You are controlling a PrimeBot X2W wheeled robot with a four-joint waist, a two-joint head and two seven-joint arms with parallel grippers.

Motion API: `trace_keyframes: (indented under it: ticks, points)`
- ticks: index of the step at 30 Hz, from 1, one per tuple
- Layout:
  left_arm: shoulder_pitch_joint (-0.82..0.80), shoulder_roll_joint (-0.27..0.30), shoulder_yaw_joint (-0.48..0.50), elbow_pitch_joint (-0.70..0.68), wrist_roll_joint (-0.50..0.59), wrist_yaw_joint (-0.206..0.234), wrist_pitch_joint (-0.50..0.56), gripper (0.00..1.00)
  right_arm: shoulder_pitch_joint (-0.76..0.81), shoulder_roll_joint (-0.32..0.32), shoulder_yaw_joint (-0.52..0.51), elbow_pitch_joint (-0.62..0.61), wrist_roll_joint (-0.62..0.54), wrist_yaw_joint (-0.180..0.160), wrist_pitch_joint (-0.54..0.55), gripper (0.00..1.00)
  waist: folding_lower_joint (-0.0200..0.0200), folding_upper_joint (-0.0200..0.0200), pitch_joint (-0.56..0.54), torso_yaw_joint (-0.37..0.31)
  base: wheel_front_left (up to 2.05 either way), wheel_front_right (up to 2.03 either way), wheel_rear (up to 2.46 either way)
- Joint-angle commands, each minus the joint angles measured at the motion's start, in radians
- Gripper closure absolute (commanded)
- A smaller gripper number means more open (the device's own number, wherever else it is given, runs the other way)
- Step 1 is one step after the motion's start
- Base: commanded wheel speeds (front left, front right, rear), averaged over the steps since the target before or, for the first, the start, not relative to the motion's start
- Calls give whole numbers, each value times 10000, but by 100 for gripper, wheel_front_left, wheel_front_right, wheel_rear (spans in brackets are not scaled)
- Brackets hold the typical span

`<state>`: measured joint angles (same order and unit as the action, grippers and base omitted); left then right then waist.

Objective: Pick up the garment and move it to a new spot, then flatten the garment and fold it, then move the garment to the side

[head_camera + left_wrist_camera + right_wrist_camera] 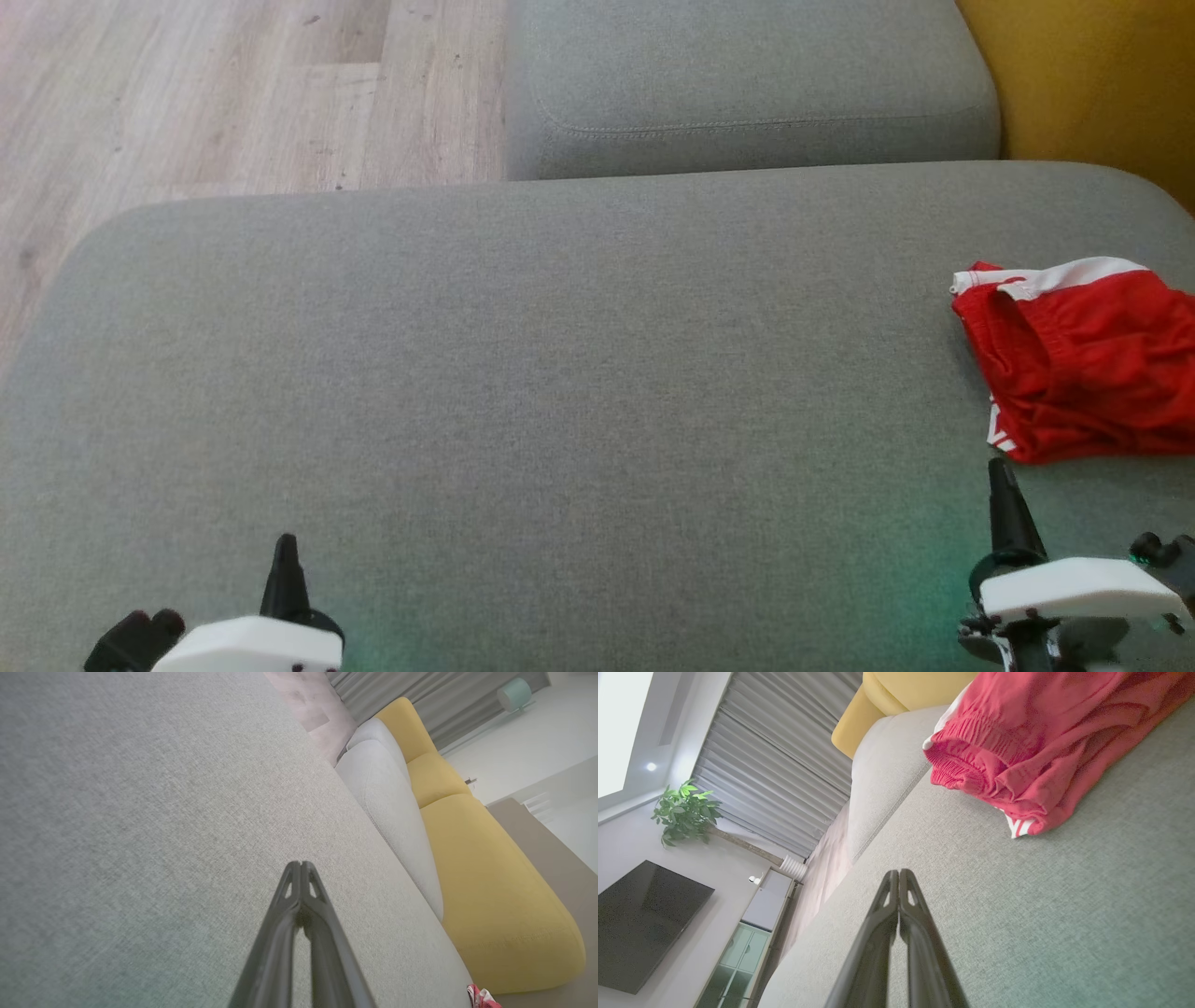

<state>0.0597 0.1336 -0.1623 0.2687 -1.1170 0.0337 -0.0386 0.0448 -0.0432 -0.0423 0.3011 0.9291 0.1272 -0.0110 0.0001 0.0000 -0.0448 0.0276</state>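
The garment (pixel 1088 369) is a red pair of shorts with a red waistband and white stripes, lying folded in a bundle at the right edge of the grey sofa seat (pixel 560 373). In the right wrist view the garment (pixel 1045 742) lies just ahead of my shut fingers, not touching them. My right gripper (pixel 1001 467) stands shut just below the garment's near hem, holding nothing. At the lower left my left gripper (pixel 285 543) is shut and empty, far from the cloth. A scrap of the garment (pixel 481 997) shows in the left wrist view's bottom right corner.
A second grey cushion (pixel 747 84) lies beyond the seat, with a yellow cushion (pixel 1092 84) to its right. Wooden floor (pixel 233 93) lies past the seat's far left edge. A dark screen (pixel 640 924) and a plant (pixel 684 812) stand by the wall.
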Motion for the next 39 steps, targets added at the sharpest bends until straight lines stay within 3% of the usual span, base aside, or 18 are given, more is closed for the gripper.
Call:
trace_keyframes:
  ticks: [1,39]
  points:
    - [-636,-17,350,-289,-227,-120,56,100,-566,-47,30,-368,313,19,61,100,-1,0,11,-7,0,0,0]
    - [-1333,-546,1947,-251,-3384,-1141,1021,100,-1210,-67,-470,-499,4656,30,853,100,-1,0,325,-187,0,0,0]
